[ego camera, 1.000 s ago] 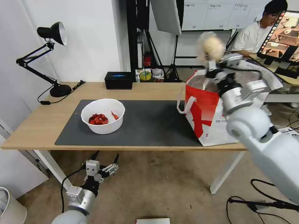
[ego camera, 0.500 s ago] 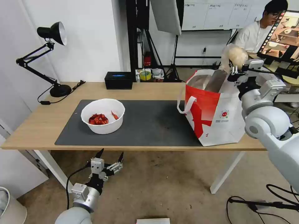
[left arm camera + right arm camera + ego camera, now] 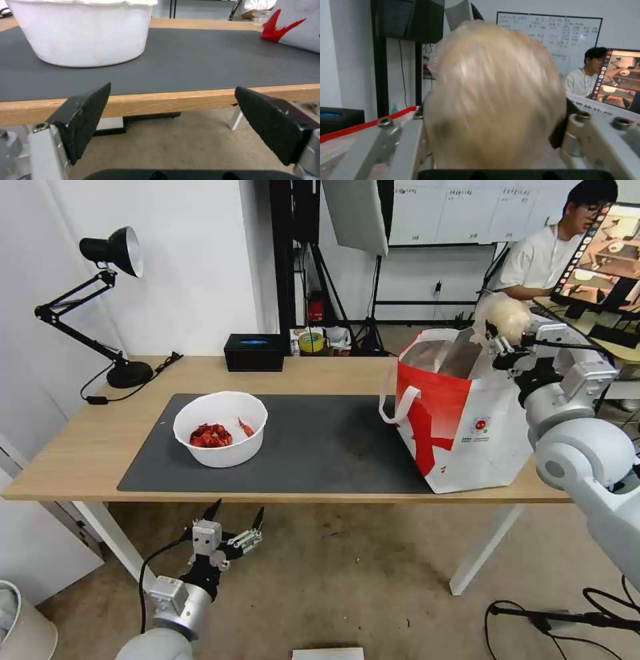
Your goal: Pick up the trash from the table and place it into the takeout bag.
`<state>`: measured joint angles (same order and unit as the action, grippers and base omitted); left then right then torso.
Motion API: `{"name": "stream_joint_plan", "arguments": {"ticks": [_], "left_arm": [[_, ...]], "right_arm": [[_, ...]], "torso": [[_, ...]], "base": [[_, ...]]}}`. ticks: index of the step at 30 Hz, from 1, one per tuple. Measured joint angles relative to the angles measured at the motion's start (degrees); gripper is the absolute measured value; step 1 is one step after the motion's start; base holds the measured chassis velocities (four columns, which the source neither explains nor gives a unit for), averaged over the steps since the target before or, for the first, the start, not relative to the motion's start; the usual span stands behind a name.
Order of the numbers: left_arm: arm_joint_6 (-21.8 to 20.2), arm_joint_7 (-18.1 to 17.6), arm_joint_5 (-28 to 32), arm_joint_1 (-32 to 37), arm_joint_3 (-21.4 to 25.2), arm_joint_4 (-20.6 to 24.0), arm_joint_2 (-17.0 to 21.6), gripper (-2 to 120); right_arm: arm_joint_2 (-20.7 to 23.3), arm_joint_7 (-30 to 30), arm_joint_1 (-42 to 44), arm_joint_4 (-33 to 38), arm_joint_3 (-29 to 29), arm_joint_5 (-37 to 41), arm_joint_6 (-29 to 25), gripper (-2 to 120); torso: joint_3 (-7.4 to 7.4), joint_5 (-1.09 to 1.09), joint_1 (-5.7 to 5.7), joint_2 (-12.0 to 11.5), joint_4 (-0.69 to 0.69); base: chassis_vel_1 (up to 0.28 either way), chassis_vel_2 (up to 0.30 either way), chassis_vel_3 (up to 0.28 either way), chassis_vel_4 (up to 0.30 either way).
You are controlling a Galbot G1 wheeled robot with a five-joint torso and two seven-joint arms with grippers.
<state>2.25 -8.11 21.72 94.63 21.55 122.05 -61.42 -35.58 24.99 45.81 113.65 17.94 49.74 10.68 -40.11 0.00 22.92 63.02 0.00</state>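
My right gripper (image 3: 508,335) is opening around the beige paper ball (image 3: 507,317), just above the far right rim of the red-and-white takeout bag (image 3: 460,427), which stands open on the table's right end. The paper ball (image 3: 493,95) sits between the fingers in the right wrist view. A white bowl (image 3: 221,427) with red crayfish shells rests on the dark grey mat (image 3: 320,447) at the left; the bowl (image 3: 83,32) is seen from the side by the left wrist. My left gripper (image 3: 233,520) hangs open in front of the table's front edge, pads (image 3: 86,117) wide apart.
A black desk lamp (image 3: 110,307) stands at the back left of the table (image 3: 80,447) and a black tissue box (image 3: 253,352) at the back middle. Behind the bag sits a person at a monitor. Cables lie on the floor at the right.
My right arm has swung the paper ball to the right and down, from above the bag's middle to its far right rim. The left gripper has shifted slightly right.
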Motion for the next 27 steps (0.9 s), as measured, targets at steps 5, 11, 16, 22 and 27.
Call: {"name": "stream_joint_plan", "arguments": {"ticks": [5, 11, 16, 22, 27], "left_arm": [[0.0, 0.0, -0.1, 0.2, 0.0, 0.5, 0.0, 100], [0.1, 0.1, -0.3, 0.8, 0.4, 0.9, -0.1, 100], [0.1, 0.1, -0.3, 0.8, 0.5, 1.1, -0.1, 100], [0.2, 0.1, -0.3, 0.8, 0.6, 1.2, -0.2, 100], [0.2, 0.1, -0.3, 0.7, 0.7, 1.2, -0.1, 100]], "right_arm": [[0.6, 0.0, 0.9, 0.4, 0.9, 0.2, 0.3, 77], [0.9, -0.2, 2.0, 0.7, 1.6, 0.4, 0.6, 99], [1.2, -0.6, 2.4, 0.9, 2.0, 0.5, 0.7, 100], [1.6, -2.0, 2.5, 2.1, 2.4, 3.0, 0.2, 100], [2.2, -5.1, 2.4, 5.4, 2.4, 7.7, -1.8, 100]], "torso": [[0.0, 0.0, 0.0, 0.0, 0.0], [0.0, 0.0, 0.0, 0.0, 0.0], [0.0, 0.0, 0.0, 0.0, 0.0], [0.0, 0.01, 0.0, 0.0, 0.0], [0.0, 0.0, 0.0, 0.0, 0.0]], "base": [[0.0, 0.0, 0.0, 0.0], [0.0, 0.0, 0.0, 0.0], [0.0, 0.0, 0.0, 0.0], [0.0, 0.0, 0.0, 0.0], [0.0, 0.0, 0.0, 0.0]]}}
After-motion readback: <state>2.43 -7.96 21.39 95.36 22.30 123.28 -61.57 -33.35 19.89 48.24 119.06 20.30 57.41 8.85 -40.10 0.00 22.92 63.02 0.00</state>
